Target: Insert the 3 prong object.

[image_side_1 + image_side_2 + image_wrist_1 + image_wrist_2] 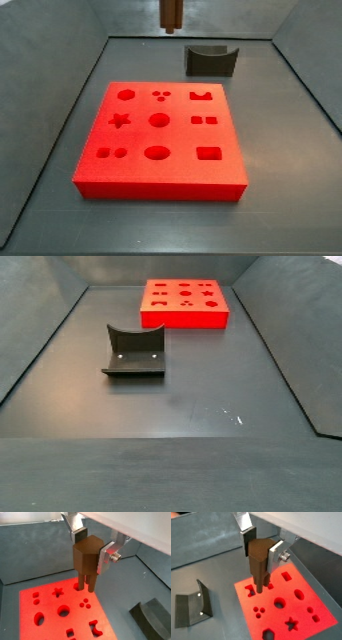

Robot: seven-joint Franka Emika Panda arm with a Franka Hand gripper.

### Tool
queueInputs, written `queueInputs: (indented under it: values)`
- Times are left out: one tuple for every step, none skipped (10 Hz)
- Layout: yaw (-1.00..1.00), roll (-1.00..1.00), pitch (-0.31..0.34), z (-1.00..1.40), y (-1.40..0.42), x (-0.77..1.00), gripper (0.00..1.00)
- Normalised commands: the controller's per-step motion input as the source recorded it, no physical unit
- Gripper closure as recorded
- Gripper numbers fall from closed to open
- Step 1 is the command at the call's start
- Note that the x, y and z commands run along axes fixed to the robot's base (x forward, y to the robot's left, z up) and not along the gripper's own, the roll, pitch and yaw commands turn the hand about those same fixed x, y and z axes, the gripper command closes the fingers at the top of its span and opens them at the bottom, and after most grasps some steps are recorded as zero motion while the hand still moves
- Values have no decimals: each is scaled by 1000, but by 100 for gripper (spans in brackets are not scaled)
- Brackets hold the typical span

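Observation:
My gripper (93, 547) is shut on the 3 prong object (85, 562), a brown wooden piece with a thick head and thin parallel prongs pointing down. Both wrist views show it clamped between the silver fingers (276, 554), and it hangs above the red block (47, 614). The block's top has several shaped holes, among them a cluster of three small round holes (85, 603). In a side view only the lower part of the brown piece (171, 14) shows, at the top edge, high over the far end of the red block (160, 150). The gripper itself is out of that view.
The dark fixture (210, 60) stands on the grey floor beyond the red block and also shows in a wrist view (191, 604). In a side view it (135, 351) stands mid-floor, with the red block (186, 305) behind it. Grey walls enclose the floor.

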Motion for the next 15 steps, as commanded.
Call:
queueInputs:
  values:
    - [117, -131, 394, -334, 191, 326, 100]
    - [191, -176, 251, -497, 320, 209, 100]
    - [349, -83, 209, -511, 283, 191, 100]
    - [491, 0, 299, -414, 117, 117, 100]
    - [569, 0, 260, -514, 34, 100, 100]
    - [694, -90, 151, -580, 0, 0, 100]
    - [740, -93, 60, -486, 0, 0, 100]
    - [20, -83, 71, -3, 49, 46, 100]
    - [0, 4, 0, 0, 0, 0, 100]
    - [-317, 6, 0, -51, 91, -134, 100]
    - [-529, 46, 43, -166, 0, -143, 100]
    - [-463, 0, 0, -334, 0, -137, 100]
    - [-209, -136, -290, -486, 89, -203, 100]
    - [-74, -153, -426, -154, 86, -117, 100]
    - [-137, -199, -426, 0, 109, -280, 100]
